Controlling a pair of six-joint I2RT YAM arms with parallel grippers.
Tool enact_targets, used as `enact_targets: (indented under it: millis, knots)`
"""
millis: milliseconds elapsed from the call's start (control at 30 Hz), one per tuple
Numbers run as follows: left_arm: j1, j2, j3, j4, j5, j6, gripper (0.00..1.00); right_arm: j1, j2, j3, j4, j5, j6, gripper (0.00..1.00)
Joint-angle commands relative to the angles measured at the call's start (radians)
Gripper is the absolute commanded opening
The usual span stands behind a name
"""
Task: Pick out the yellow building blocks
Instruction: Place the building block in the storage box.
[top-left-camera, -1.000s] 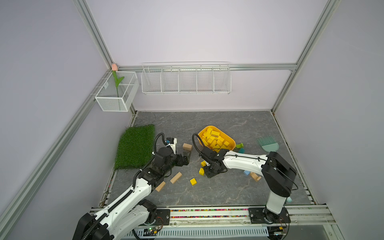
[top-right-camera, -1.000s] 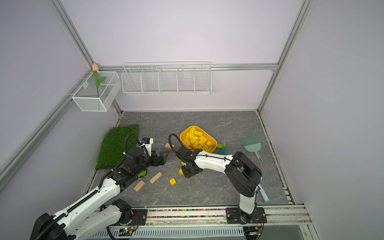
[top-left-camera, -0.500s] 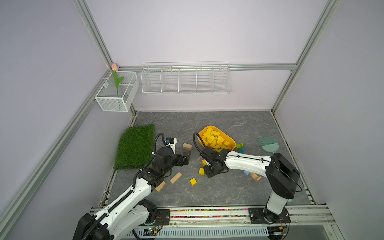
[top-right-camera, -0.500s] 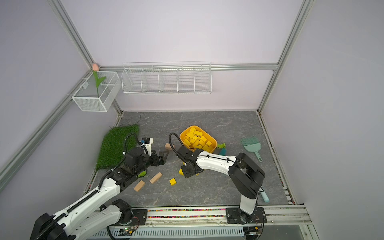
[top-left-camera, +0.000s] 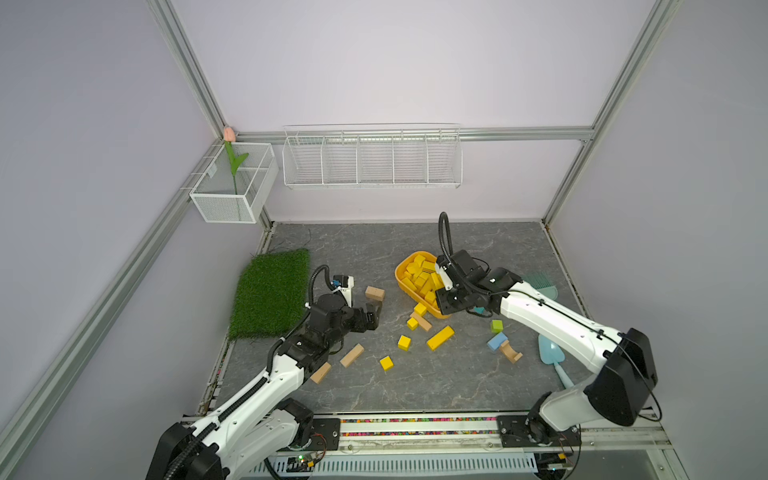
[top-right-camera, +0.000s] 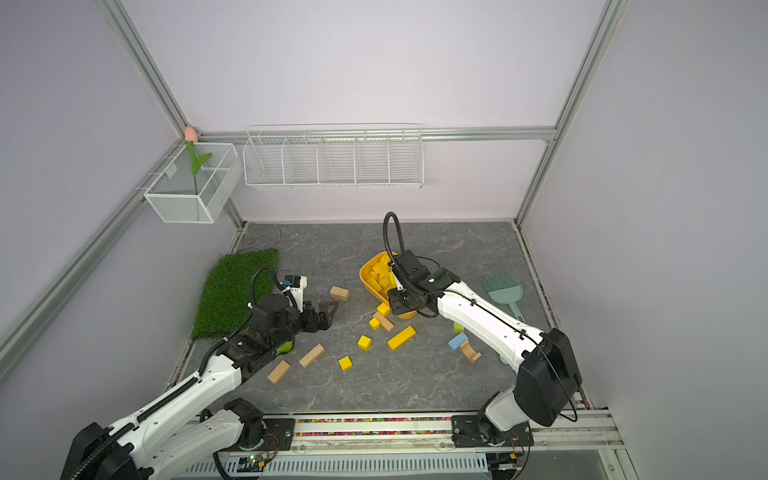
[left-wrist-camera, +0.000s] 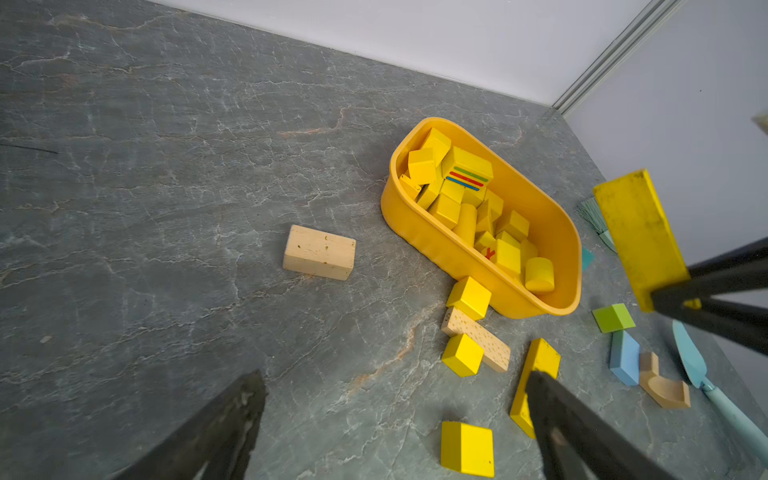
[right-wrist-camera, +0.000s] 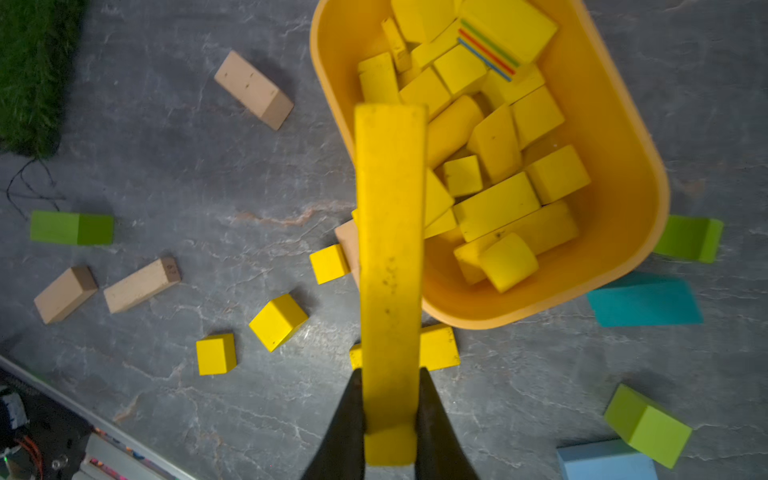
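R: right gripper clamped on the end of a long yellow bar; I hold it raised over the yellow-orange tub edge, likely to drop in | L: left gripper spread, empty, parked clear | yellow building blocks mostly in the tub, several cubes loose beside it

Grey veined floor, yellow building blocks, yellow-orange tub, green mat
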Motion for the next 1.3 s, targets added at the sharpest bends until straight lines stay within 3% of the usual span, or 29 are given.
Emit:
enact_targets:
  millis: [0,200,433,867,1267]
  knots:
    - [0.006,-0.001,0.027,0.018,0.008,-0.012,1.0,-0.034,0.015,0.025,-0.025,-0.037,-0.086,0.07]
    - [0.005,0.011,0.031,0.021,0.011,-0.012,1.0,-0.117,0.11,0.088,-0.018,-0.089,-0.151,0.07]
    - [0.008,0.016,0.031,0.024,0.014,-0.012,1.0,-0.163,0.287,0.243,-0.074,-0.045,-0.272,0.07]
    - [0.009,0.008,0.024,0.031,0.018,-0.014,1.0,-0.162,0.507,0.428,-0.152,-0.079,-0.356,0.07]
    - [0.011,0.008,0.02,0.036,0.024,-0.012,1.0,-0.162,0.579,0.467,-0.182,-0.075,-0.397,0.07]
